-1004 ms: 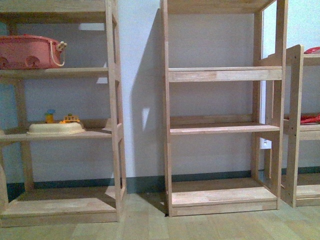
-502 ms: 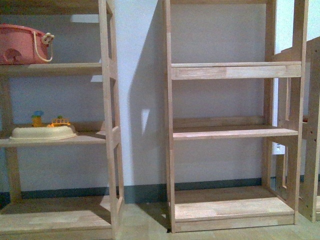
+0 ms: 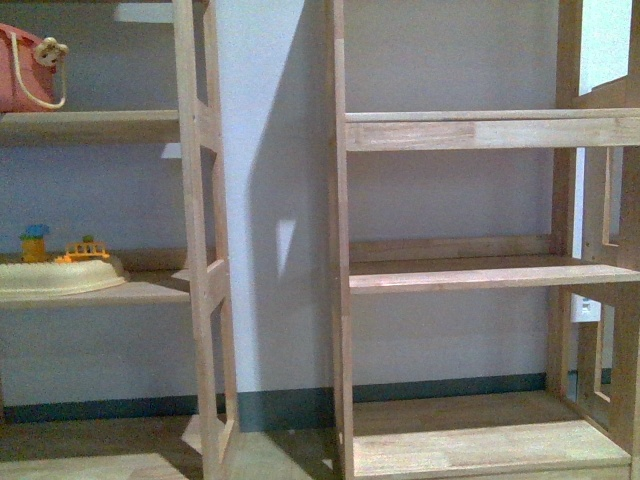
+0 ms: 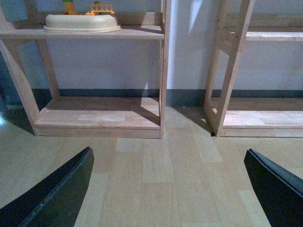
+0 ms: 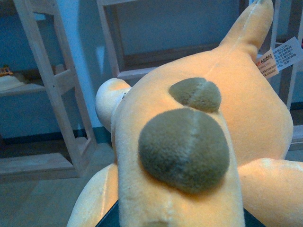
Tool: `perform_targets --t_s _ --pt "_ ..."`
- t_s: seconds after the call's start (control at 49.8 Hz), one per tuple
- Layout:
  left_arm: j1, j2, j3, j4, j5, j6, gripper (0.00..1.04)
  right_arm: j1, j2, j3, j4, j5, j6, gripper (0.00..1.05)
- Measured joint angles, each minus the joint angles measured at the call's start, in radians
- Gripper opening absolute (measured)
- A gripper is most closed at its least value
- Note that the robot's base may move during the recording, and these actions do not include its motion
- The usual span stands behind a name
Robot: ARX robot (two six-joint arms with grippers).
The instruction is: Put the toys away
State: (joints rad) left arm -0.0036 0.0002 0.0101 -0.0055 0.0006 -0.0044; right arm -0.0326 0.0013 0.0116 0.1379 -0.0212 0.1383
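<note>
Toy held; left hand spread wide

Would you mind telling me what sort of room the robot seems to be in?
Probably a playroom or toy-storage corner: open wooden shelves, a pink basket, a cream tray of small toys, and an orange plush animal.
</note>
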Motion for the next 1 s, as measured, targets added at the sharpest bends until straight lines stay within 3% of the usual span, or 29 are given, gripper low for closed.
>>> perform_targets --t_s 1.004 --pt "0.0 0.0 0.0 0.0 0.0 0.0 0.99 0.0 0.0 0.0 0.0 0.001 0.0 0.19"
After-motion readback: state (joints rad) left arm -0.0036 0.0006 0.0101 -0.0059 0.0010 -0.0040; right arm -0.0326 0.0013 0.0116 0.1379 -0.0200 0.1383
